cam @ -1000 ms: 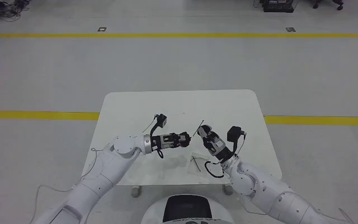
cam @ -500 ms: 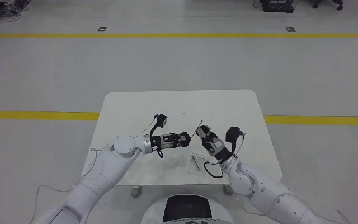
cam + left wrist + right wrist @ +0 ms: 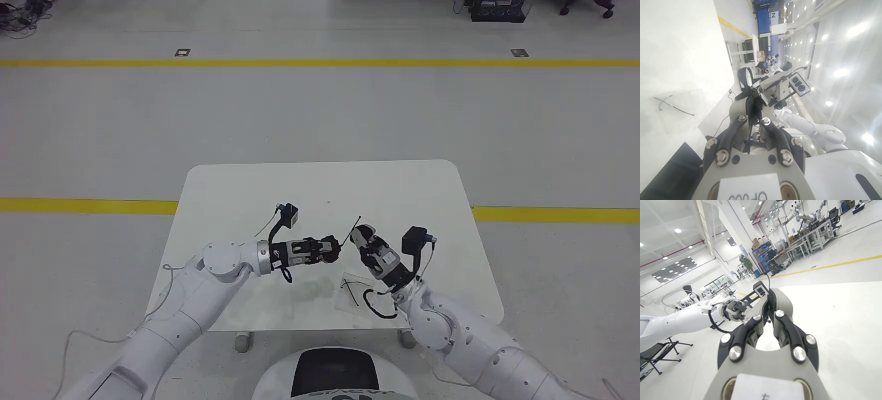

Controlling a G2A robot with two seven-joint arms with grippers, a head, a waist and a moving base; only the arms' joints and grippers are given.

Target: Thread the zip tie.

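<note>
Above the middle of the white table [image 3: 400, 190] my two grippers meet tip to tip. The left gripper [image 3: 333, 247] is shut on one end of a thin black zip tie [image 3: 745, 94], which juts out past its fingertips in the left wrist view [image 3: 753, 96]. Right beside it, the right gripper [image 3: 358, 238] is shut on the strap [image 3: 769, 281], whose free end rises above the pinched fingers [image 3: 769, 298]. From above the strap [image 3: 353, 227] shows as a short dark line slanting away from the right gripper.
Two spare black zip ties [image 3: 352, 290] lie crossed on a clear plastic sheet [image 3: 687, 98] near the table's front edge, below the grippers. The table edge runs close in front of that sheet.
The right arm has edged slightly left, toward the left gripper. The left arm and the zip tie look unchanged.
</note>
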